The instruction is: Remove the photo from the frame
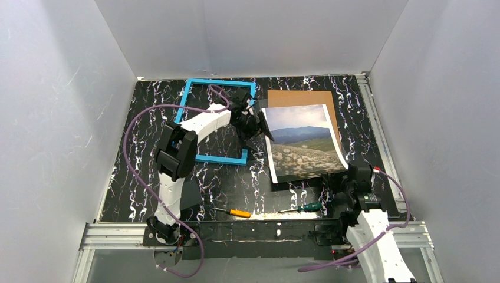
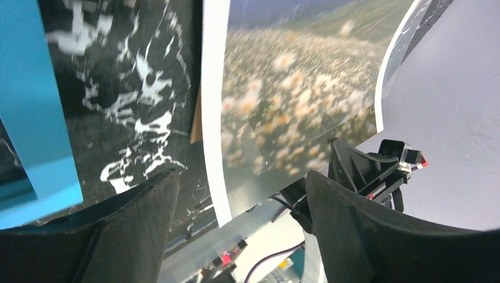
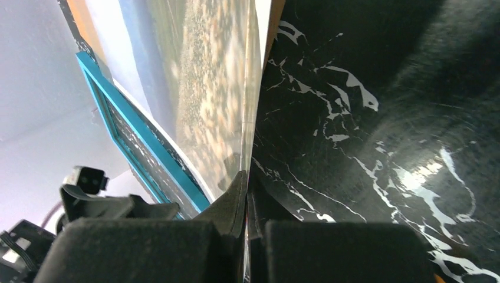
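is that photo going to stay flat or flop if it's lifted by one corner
Probably floppy: the photo bows along its right edge where the right gripper pinches one corner. It looks thin and light, so it may sag or swing. Glossy-looking, it could slide on the backing board.

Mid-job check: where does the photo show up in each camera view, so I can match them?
Top external: the photo lies right of centre, near right corner curled.
Left wrist: the photo fills the upper middle, flowers blurred.
Right wrist: the photo runs from top centre down into the right gripper's closed fingertips.
Shared landmark: the frame, left of the photo in every view.
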{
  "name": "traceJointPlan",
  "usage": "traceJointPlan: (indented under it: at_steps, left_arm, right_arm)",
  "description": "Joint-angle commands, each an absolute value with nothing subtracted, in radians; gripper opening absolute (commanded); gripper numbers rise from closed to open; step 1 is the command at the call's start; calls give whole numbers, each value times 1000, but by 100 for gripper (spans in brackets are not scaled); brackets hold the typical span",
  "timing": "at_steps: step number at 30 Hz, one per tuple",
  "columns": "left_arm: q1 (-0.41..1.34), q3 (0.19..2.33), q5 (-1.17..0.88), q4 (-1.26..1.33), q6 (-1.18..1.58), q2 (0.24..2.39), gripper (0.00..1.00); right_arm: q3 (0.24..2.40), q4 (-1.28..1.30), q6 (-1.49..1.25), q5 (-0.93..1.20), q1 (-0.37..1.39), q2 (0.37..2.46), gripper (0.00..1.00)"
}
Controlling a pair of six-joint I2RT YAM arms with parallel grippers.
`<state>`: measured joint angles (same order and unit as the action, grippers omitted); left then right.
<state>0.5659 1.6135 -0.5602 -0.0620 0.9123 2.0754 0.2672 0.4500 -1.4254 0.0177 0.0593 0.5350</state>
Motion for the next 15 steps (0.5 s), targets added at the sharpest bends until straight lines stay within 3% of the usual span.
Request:
traceJointPlan:
  at_steps: [1, 15]
  left_arm:
    - [551, 1733, -540, -203, 771, 2172, 78]
    - [551, 1932, -432, -26, 774, 2408, 74]
  right_arm:
    - [295, 561, -1400, -29, 62, 484, 1]
    - [330, 546, -1401, -17, 62, 550, 1]
